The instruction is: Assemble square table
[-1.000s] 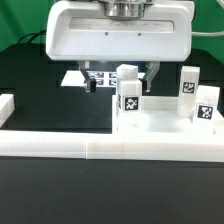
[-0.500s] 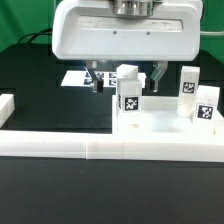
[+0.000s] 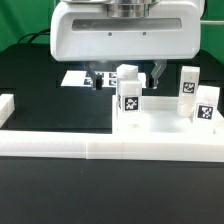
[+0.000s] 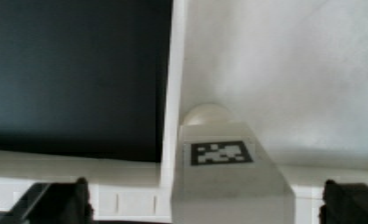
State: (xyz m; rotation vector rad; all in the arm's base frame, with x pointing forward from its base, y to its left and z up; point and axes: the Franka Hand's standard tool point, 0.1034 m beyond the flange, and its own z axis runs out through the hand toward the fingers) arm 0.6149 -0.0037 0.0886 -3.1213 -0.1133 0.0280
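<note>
The gripper (image 3: 125, 79) hangs directly above the square table (image 3: 165, 125), its jaws spread wide and holding nothing. In the exterior view the large white gripper housing (image 3: 122, 37) hides the upper parts of the fingers; their bent metal lower parts and dark fingertips (image 3: 96, 82) show below it, one on each side of the nearest leg (image 3: 128, 92). That leg stands upright on the table slab, its black-and-white tag facing the camera. Two further legs stand on the slab toward the exterior view's right: a taller one (image 3: 187, 84) and a shorter one (image 3: 207, 104), the latter close to the frame edge. A fourth leg cannot be made out. The marker board (image 3: 78, 77) lies behind the table, partly covered by the legs. The long white border wall (image 3: 100, 146) runs in front of the table. In the wrist view, the tagged leg (image 4: 220, 150) sits between the two fingertips (image 4: 60, 200), clear of both; the picture is blurred
</note>
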